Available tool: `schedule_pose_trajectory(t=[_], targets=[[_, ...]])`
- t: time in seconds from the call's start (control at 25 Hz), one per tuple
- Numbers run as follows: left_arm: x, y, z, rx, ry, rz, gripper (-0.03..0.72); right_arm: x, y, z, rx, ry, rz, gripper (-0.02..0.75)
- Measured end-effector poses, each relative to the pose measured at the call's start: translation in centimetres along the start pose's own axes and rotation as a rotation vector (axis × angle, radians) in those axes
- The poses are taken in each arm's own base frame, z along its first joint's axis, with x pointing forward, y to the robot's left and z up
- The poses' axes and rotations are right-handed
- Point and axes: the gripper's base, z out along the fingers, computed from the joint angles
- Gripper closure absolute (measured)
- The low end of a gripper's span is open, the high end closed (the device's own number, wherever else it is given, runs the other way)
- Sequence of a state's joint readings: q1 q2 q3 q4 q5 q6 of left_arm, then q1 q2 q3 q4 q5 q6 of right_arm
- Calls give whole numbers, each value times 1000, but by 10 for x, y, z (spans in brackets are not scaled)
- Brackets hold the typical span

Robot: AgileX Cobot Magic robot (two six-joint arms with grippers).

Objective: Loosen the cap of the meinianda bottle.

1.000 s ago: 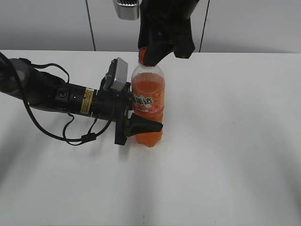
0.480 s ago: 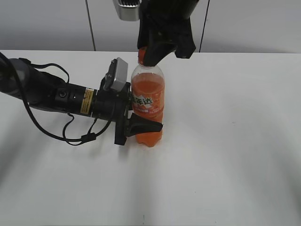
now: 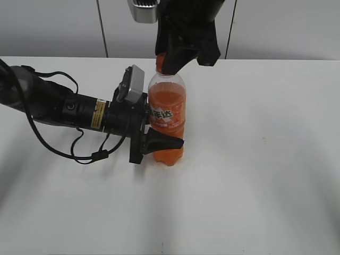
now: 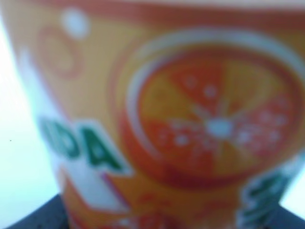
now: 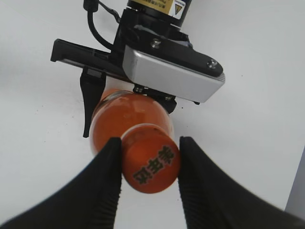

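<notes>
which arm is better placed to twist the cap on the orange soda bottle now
Right. The right gripper is already above the bottle with its fingers on either side of the orange cap. The left gripper is clamped low around the meinianda bottle, bracing it upright on the table.

Exterior view: from the front, angled down across the white table (image 3: 255,186), taking in both arms and the upright bottle (image 3: 167,119). Left wrist view: pressed close against the bottle's label (image 4: 190,124), sideways and out of focus. Right wrist view: looking straight down over the cap (image 5: 151,160), close. All three views share the bottle.
</notes>
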State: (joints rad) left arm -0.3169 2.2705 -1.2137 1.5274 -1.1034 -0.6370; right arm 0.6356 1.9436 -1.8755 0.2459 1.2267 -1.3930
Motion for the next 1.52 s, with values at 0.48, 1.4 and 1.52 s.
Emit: schedule_pose_trajectory(t=[0.48, 1.4, 1.52], targets=[[0, 0, 0, -5, -1, -10, 288, -1, 0, 0, 2, -10, 27, 393], [0, 1, 0, -10, -1, -16, 288, 0, 0, 0, 4, 4, 72, 360], [0, 1, 0, -10, -1, -16, 288, 1, 0, 0, 6, 10, 77, 360]])
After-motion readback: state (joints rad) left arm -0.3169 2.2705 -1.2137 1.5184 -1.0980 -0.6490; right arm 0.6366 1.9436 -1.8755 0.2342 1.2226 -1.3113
